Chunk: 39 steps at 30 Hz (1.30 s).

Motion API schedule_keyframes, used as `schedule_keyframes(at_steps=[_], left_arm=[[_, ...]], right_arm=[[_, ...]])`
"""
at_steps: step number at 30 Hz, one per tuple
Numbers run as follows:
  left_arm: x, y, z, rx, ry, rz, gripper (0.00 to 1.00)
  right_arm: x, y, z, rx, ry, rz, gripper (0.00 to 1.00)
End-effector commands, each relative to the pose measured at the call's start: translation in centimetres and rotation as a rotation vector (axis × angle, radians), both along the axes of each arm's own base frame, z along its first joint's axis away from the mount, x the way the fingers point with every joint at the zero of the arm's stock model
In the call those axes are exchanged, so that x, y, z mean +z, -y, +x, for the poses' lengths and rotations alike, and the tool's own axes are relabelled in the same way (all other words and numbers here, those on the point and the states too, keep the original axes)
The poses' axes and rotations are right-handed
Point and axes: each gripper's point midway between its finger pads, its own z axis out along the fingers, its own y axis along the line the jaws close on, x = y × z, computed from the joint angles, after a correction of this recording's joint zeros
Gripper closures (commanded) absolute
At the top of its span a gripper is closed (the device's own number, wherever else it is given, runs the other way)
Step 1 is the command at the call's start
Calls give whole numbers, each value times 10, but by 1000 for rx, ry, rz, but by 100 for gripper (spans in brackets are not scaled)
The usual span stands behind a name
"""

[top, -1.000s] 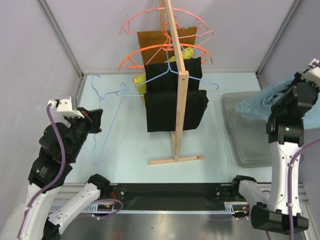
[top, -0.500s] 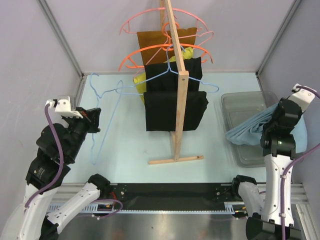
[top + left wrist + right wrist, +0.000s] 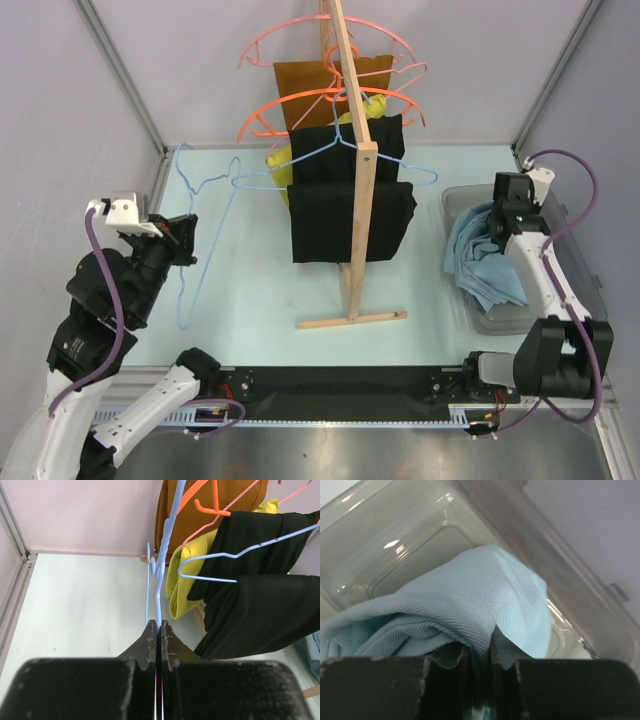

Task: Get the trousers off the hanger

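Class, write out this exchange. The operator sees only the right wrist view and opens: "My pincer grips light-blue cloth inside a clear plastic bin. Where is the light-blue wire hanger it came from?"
Observer: The left pincer is shut on the light-blue wire hanger, left of the wooden rack.
Operator: Is any cloth on that hanger?
Observer: No, it is bare. The sky-blue cloth trousers lie bunched in the clear plastic bin, right of the rack.
Operator: What hangs on the rack?
Observer: Two black garments, a brown garment and a yellow cloth.
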Motion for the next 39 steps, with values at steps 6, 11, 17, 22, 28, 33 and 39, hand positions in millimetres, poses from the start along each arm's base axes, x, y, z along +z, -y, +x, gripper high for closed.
schedule_keyframes(at_steps=[6,11,17,22,28,33,39], left_arm=[[21,5,1,-29,54,26,100],[29,-2,-1,-4,75,49,100],[41,9,-8,-73,89,58,100],[45,4,-17,-74,112,86,100],[47,-18,-28,-28,150,97,100],[49,-14,-36,-95,163,90,100],[40,-17,-43,-113,120,56,100]], right_arm=[[-52,-36,35,32,-137,188,84],[-84,-53,39,52,-258,249,64],[-103,-66,33,71,-323,325,43],[-62,-79,33,127,-277,312,23],[-10,-86,8,130,-206,292,6],[14,-91,-26,128,-144,319,0],[6,-98,-67,161,-175,362,0]])
